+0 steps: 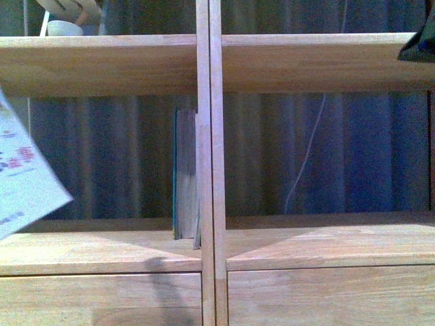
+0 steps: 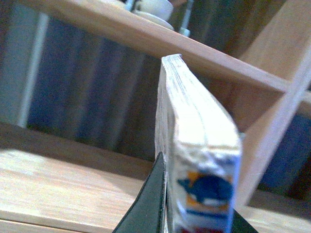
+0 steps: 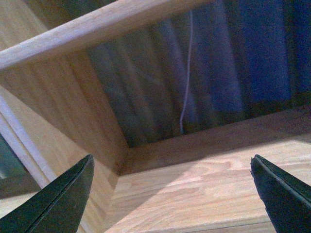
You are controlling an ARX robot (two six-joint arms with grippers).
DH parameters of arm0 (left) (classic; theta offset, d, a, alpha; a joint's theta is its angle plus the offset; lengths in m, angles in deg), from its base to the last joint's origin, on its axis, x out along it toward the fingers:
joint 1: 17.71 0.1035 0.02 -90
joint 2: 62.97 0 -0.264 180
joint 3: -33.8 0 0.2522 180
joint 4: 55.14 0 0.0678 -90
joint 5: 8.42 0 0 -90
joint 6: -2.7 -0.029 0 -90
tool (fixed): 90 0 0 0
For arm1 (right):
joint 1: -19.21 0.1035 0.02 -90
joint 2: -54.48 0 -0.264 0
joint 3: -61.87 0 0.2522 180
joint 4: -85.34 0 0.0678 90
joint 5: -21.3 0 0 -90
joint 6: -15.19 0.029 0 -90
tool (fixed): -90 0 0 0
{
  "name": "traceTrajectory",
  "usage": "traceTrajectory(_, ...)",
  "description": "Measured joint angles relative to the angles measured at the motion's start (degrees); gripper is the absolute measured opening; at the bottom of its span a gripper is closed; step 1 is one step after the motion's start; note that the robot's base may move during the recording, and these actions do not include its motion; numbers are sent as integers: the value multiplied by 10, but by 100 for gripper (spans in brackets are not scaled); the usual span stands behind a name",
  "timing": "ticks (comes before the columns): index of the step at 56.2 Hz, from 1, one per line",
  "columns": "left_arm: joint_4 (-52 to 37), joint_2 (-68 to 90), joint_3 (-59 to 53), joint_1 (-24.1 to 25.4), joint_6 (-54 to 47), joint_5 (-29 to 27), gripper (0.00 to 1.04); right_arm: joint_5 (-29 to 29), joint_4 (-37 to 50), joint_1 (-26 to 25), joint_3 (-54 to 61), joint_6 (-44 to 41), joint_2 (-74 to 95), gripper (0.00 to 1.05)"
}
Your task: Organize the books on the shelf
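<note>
Left pincer [image 2: 197, 216] pinches the softcover book [image 2: 194, 121] in front of the shelf [image 1: 102, 64]
We see this book tilted at the left edge of the left compartment. Slim teal-edged books [image 1: 185, 178] stand upright there, touching the central divider [image 1: 209, 156]. The right pincer [image 3: 170, 194] is spread and empty, facing the right compartment.

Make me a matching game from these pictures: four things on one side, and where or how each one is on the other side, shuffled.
Things:
1. cartoon-cover book
2. teal-edged books
3. right claw
4. white cup

Place or state:
A. on the upper shelf board
B. open, holding nothing
C. clamped in the left claw
D. standing against the central divider

Pairs: 1-C, 2-D, 3-B, 4-A
</note>
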Motion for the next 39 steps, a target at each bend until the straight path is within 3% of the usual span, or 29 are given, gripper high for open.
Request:
traceTrajectory(5,-21,8,0,30,-91,13,7,9,-89,-3,4,-66,-15,86)
traceTrajectory(8,-30,16,2,42,-131,24,7,8,-98,-5,31,-96,-33,79)
traceTrajectory(17,-88,72,2,68,-261,49,7,-25,-47,-26,156,-153,-99,54)
traceTrajectory(33,-146,224,88,57,-342,62,7,-29,22,-43,320,-169,-182,7)
traceTrajectory(35,-151,242,103,53,-343,59,7,-29,27,-43,333,-170,-190,3)
traceTrajectory(39,-160,278,133,45,-345,56,7,-29,34,-43,358,-172,-207,3)
